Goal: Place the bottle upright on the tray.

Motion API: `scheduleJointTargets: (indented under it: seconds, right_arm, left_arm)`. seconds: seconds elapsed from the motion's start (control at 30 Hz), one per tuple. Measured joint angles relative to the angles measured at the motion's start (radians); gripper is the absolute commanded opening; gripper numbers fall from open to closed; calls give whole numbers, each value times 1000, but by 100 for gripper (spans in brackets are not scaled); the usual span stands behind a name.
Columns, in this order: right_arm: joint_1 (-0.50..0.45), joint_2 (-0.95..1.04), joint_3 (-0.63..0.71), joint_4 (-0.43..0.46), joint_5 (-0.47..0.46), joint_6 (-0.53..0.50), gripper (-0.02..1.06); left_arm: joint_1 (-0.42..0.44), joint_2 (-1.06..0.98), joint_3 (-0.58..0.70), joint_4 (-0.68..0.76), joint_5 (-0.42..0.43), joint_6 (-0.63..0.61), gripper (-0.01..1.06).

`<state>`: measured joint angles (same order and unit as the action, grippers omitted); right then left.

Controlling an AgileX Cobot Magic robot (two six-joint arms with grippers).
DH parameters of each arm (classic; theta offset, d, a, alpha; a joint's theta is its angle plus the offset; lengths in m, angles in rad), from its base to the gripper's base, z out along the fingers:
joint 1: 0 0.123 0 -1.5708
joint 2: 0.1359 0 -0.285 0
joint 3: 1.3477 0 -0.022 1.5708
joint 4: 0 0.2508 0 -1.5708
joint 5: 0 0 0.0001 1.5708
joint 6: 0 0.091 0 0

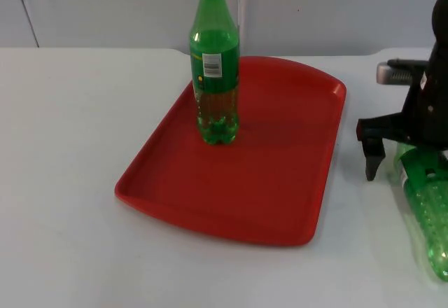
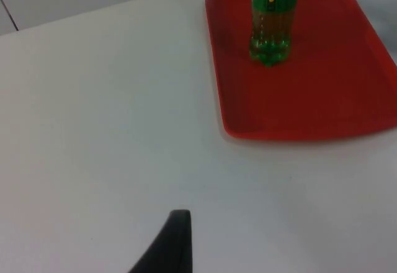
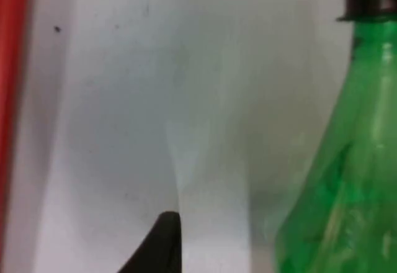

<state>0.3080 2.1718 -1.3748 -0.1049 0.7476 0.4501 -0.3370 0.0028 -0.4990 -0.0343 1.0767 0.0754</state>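
A green bottle with a black cap (image 1: pixel 215 77) stands upright on the red tray (image 1: pixel 280 182), towards its far left part; the left wrist view has that bottle (image 2: pixel 271 18) on the tray (image 2: pixel 322 99) too. A second green bottle (image 1: pixel 428 213) lies on its side on the white table right of the tray. My right gripper (image 1: pixel 407 169) hangs open over that bottle's neck end, one finger (image 1: pixel 371 159) clear of it on the tray side. In the right wrist view the lying bottle (image 3: pixel 347 161) is apart from the fingertip (image 3: pixel 162 242). My left gripper (image 2: pixel 177 245) waits above bare table left of the tray.
The tray's right rim (image 1: pixel 336 147) runs close beside the right gripper's finger, and its edge (image 3: pixel 11 68) appears in the right wrist view. White table (image 1: pixel 63 147) stretches wide to the left of the tray. A grey partition wall (image 1: pixel 105 7) closes the far side.
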Motion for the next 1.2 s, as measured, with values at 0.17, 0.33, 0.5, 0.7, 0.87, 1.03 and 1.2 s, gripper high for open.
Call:
scheduleJointTargets:
  seconds: [0.17,0.33,0.5,0.7,0.87,1.03,1.2]
  right_arm:
    - [0,1,31,0,-43,17,103]
    - [0,-6,54,-9,-77,45,102]
    - [0,-9,61,-11,-83,47,98]
    - [0,-9,61,-11,-77,49,93]
    - [0,-9,61,-12,-61,56,55]
    - [0,-15,67,3,-56,66,0]
    - [0,-27,73,18,-56,64,0]
  left_arm:
    - [0,0,0,0,0,0,105]
    - [0,0,0,0,0,0,105]
    - [0,0,0,0,0,0,105]
    - [0,0,0,0,0,0,105]
    - [0,0,0,0,0,0,105]
    - [0,0,0,0,0,0,105]
    - [0,0,0,0,0,0,105]
